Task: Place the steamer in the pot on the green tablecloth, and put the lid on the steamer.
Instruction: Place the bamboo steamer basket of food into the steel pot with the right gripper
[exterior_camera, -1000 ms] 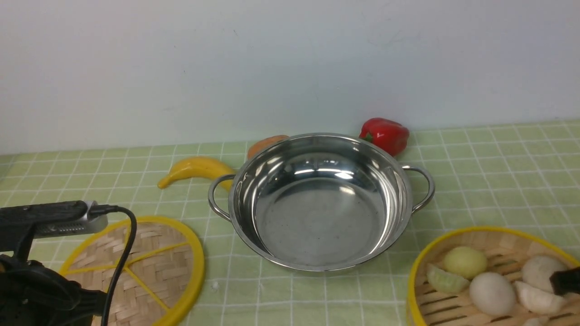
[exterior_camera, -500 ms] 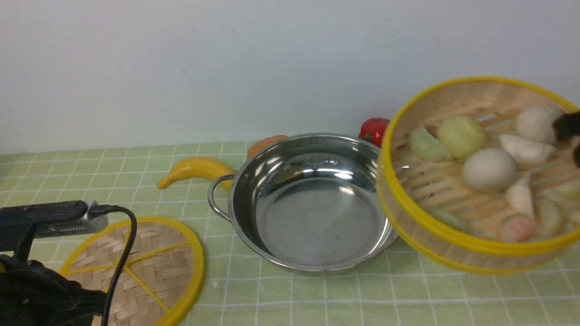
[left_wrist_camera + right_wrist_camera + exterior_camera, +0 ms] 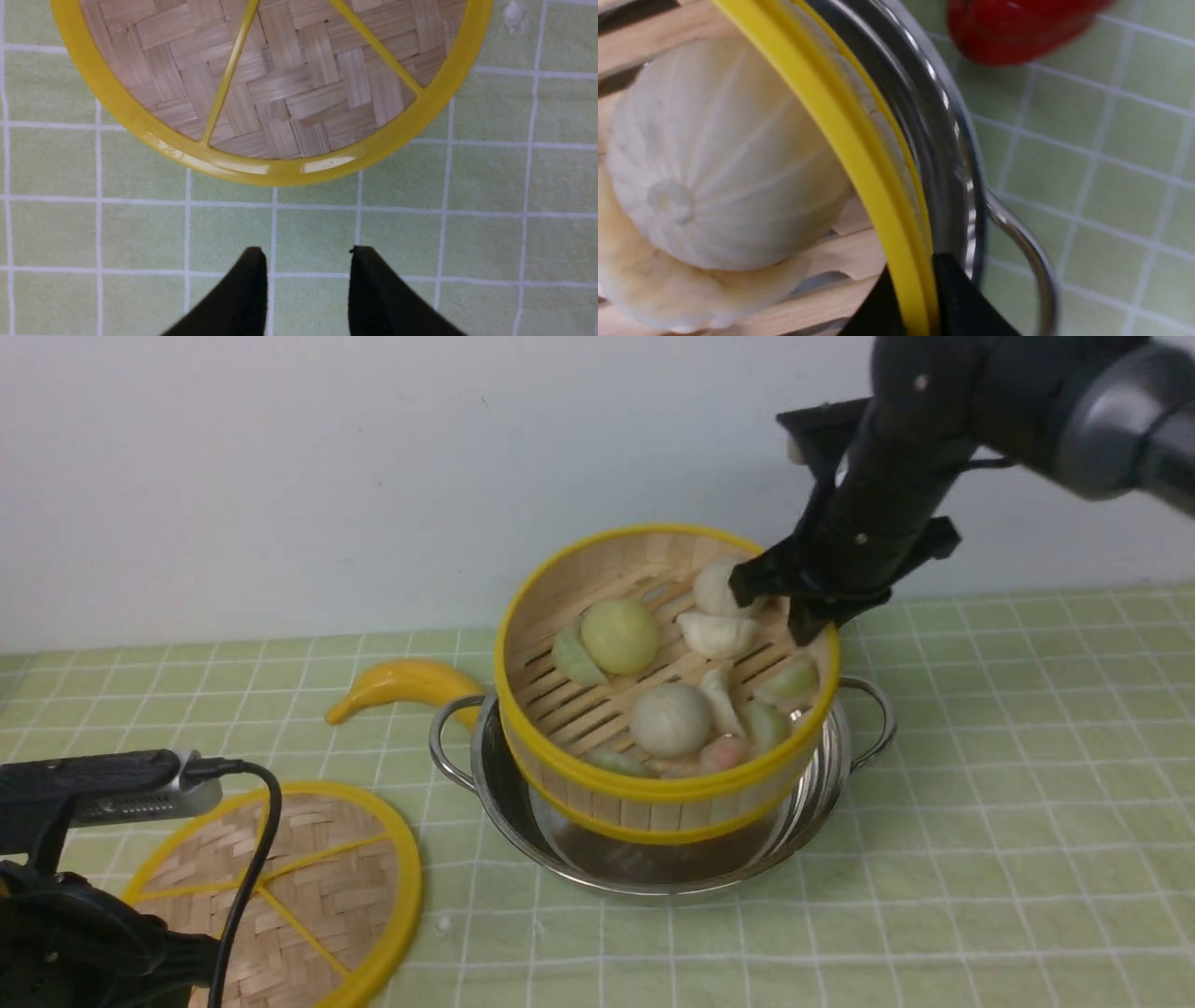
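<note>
Pale green, white-gridded tablecloth (image 3: 1008, 859) lies beneath the shiny steel pot (image 3: 653, 877). Right gripper (image 3: 794, 607) clamps the yellow-rimmed bamboo steamer (image 3: 667, 798) over it; left gripper's (image 3: 308, 256) fingers stand apart.

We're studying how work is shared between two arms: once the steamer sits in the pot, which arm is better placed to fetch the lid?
Probably the left: its open, empty end effector is beside the lid, while the right end effector grips the steamer.

A plain pale wall (image 3: 280, 476) is seen at the back, marked by small specks, and softly, evenly lit.
</note>
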